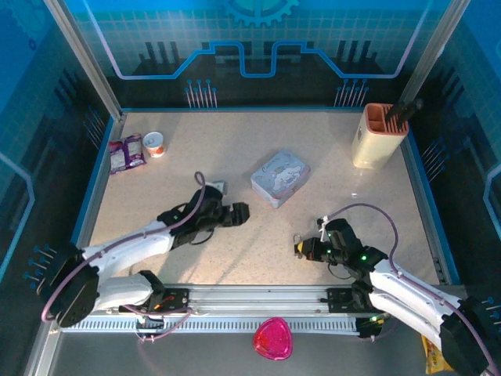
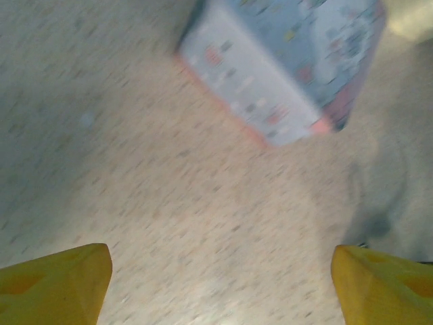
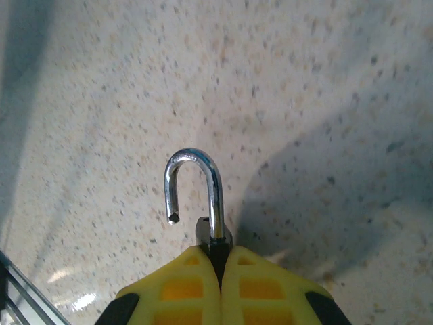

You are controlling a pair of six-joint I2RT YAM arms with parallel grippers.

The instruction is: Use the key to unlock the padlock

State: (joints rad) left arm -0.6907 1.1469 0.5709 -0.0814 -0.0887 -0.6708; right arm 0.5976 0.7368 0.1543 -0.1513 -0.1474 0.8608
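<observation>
The padlock [image 3: 211, 233], its dark body pinched almost out of sight between the yellow fingers [image 3: 169, 291] of the right gripper [image 3: 220, 267], shows its silvery shackle [image 3: 193, 157] sprung open, the short end free of the body and hanging clear. The jaws are drawn narrow, all but meeting around the lock. Its long axis runs straight out along the line of the fingers, with the shackle's curve leading away from the gripper. Seen from above, the right gripper [image 1: 308, 249] sits low over the front right part of the speckled table [image 1: 156, 188], pointing left with the lock at its tip; whether the lock touches the surface cannot be told. Well apart to the left, the left gripper [image 1: 239, 213] faces right with its jaws spread wide and nothing between them, the yellow fingertips [image 2: 61, 277] at opposite edges of its wrist view. Ahead of it lies a pale blue patterned tin [image 2: 284, 68], flat on the table near the centre. A cream holder [image 1: 376, 139] stands at the far right corner.
</observation>
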